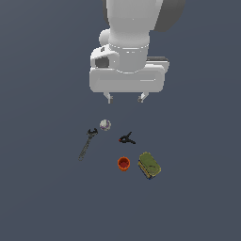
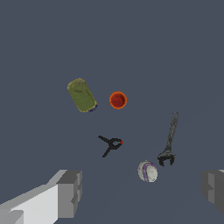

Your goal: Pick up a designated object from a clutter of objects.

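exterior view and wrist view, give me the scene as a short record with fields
target: black spring clamp, red tip, handles splayed, lying on the floor
claw: claw open, empty, raised above the items
wrench: dark wrench, lying towards the exterior view's left of the clamp
ball: whitish ball, close beside the wrench's jaw end
cup: orange cup, upright, opening up
block: olive-green block, beside the cup, apart from it
contact: clamp touches no other item

All I saw around the scene was one flat, dark slate-grey bench (image 1: 42,197), plain and unmarked. It filled both views edge to edge. Light was soft and even, throwing only faint shadows onto it.
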### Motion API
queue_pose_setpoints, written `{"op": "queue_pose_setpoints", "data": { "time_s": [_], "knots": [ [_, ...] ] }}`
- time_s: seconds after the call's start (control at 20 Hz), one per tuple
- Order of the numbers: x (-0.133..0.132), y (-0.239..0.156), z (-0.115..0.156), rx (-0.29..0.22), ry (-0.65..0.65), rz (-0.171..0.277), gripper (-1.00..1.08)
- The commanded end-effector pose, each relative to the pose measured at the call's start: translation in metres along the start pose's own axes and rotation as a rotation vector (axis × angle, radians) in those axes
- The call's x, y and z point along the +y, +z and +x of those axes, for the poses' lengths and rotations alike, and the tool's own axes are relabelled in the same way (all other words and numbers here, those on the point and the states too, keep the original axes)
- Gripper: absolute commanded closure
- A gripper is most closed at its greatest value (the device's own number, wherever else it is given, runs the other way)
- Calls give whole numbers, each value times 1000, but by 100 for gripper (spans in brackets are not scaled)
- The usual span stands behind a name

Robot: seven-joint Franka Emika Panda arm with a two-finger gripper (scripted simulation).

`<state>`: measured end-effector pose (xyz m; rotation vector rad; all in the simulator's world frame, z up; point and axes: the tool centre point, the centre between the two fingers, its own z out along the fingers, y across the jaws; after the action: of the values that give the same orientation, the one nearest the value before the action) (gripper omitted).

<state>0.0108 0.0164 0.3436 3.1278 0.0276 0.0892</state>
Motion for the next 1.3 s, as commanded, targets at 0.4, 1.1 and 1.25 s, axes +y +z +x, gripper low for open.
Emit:
{"op": "queue_pose_setpoints", "data": {
  "time_s": [0.4,1.1,1.25],
  "knots": [
    [-12,4,-5,-29,-38,14,-92],
    [-14,15,-4,-31,11,16,-92],
    [-15,23,-4,-33,49,17,-92]
  ]
}}
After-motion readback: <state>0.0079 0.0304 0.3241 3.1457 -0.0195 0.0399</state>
